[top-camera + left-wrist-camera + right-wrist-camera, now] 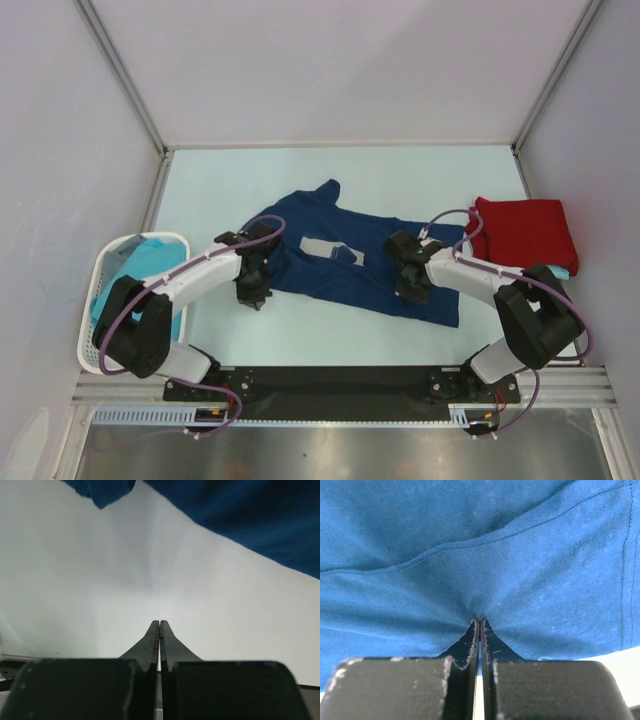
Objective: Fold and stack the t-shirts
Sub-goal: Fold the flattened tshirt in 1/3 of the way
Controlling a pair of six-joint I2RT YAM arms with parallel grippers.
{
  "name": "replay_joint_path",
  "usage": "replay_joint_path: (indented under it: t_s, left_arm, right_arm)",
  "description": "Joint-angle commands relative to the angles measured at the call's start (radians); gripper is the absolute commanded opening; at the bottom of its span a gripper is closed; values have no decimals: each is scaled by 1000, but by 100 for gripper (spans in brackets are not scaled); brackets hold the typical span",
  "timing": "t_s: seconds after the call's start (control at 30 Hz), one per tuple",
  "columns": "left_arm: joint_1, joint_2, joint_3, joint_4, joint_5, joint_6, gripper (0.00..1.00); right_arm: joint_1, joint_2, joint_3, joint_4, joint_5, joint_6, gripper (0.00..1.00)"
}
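Note:
A navy blue t-shirt [345,262] with a pale grey chest print [333,250] lies spread across the middle of the table. My left gripper [252,287] sits at the shirt's left edge. In the left wrist view the gripper [159,622] is shut and empty over bare table, with navy cloth [260,520] further ahead. My right gripper [410,284] rests on the shirt's right part. In the right wrist view the gripper [479,620] is shut, with navy cloth [470,545] puckered at its tips. A folded red t-shirt [525,232] lies at the right.
A white perforated basket [97,300] at the left edge holds aqua t-shirts [150,262]. A strip of turquoise cloth [564,272] shows under the red shirt. White walls enclose the table on three sides. A black rail [330,380] runs along the near edge.

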Motion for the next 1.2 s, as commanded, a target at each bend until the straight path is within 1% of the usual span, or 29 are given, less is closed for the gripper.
replay_joint_path:
  t_s: [0.0, 0.17, 0.27, 0.33, 0.37, 0.4, 0.43, 0.47, 0.5, 0.53, 0.6, 0.7, 0.87, 1.03, 1.17]
  left_arm:
    - [-25, -38, -26, -35, -8, -29, 0]
    - [-43, 2, 22, -36, -28, -28, 0]
    - [-45, 11, 58, -44, -61, -17, 0]
    - [-45, 8, 77, -41, -116, -11, 1]
    - [-45, 9, 103, -36, -136, 0, 2]
    - [-45, 17, 115, -19, -162, 7, 7]
    - [-42, 25, 131, -13, -175, 15, 10]
    - [-39, 38, 163, 7, -178, 33, 14]
    - [-36, 48, 175, 19, -183, 41, 16]
    - [-28, 72, 184, 33, -183, 46, 17]
    - [-10, 97, 200, 80, -158, 61, 20]
    - [17, 147, 210, 129, -105, 67, 22]
    - [18, 235, 203, 159, -72, 70, 22]
    - [17, 239, 149, 194, -45, 63, 23]
    - [17, 262, 145, 208, -42, 69, 26]
  right_arm:
    - [10, -53, -63, -148, -12, 29, 0]
    - [4, -19, -43, -140, 1, 24, 0]
    - [6, -28, -44, -146, 5, 24, 0]
    - [6, -45, -44, -145, 17, 21, 0]
    - [9, -61, -40, -134, 22, 18, 3]
    - [15, -102, -37, -122, 34, 9, 9]
    - [19, -122, -29, -100, 43, 4, 23]
    - [24, -140, -3, -86, 50, -11, 30]
    - [26, -154, 14, -82, 76, -34, 36]
    - [26, -159, 38, -92, 93, -42, 44]
    - [26, -148, 101, -106, 134, -61, 54]
    - [26, -134, 143, -120, 160, -91, 57]
    - [26, -156, 141, -125, 165, -83, 57]
    - [26, -174, 118, -137, 177, -80, 56]
    - [26, -179, 118, -138, 183, -89, 56]
